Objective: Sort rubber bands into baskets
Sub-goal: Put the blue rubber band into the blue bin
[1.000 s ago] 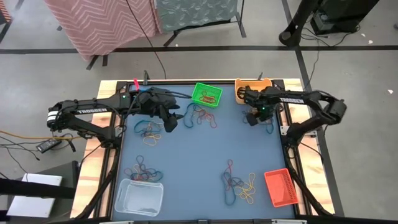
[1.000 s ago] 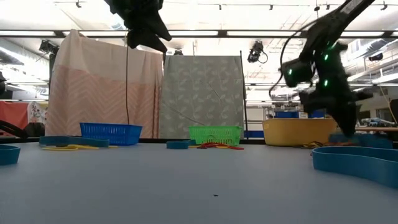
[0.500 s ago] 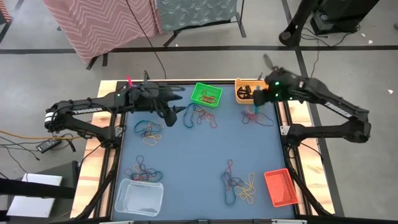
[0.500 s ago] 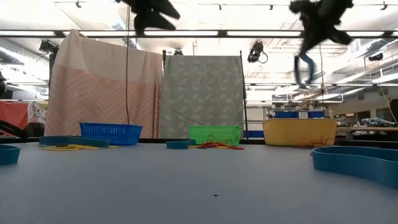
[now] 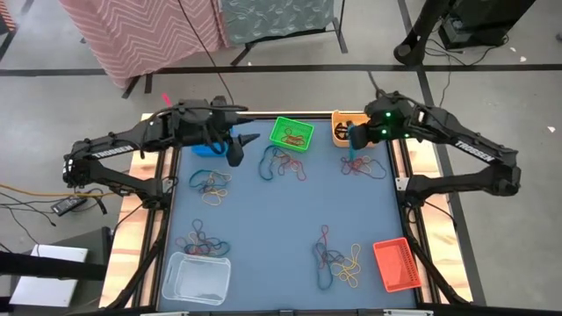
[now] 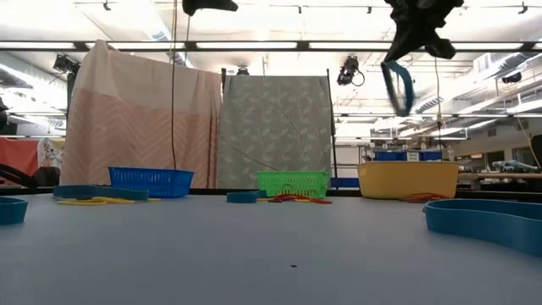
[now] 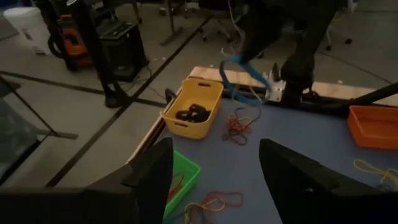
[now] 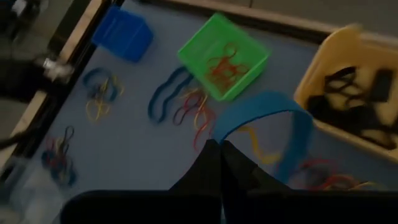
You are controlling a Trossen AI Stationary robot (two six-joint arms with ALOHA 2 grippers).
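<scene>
From above, my right gripper [image 5: 353, 140] hangs at one o'clock over the table [image 5: 263, 254], beside the yellow basket [image 5: 339, 132]. At table height, a blue rubber band [image 6: 398, 85] dangles from its closed fingers. My left gripper [image 7: 211, 180], at eleven o'clock, gapes empty.

Lighting: even, overhead; ceiling strip lights [image 6: 254, 44] glare white in the low view. High view bright, shadows faint. Both wrist views dim and soft. Foreground blue band [image 6: 487, 222] out of focus.
</scene>
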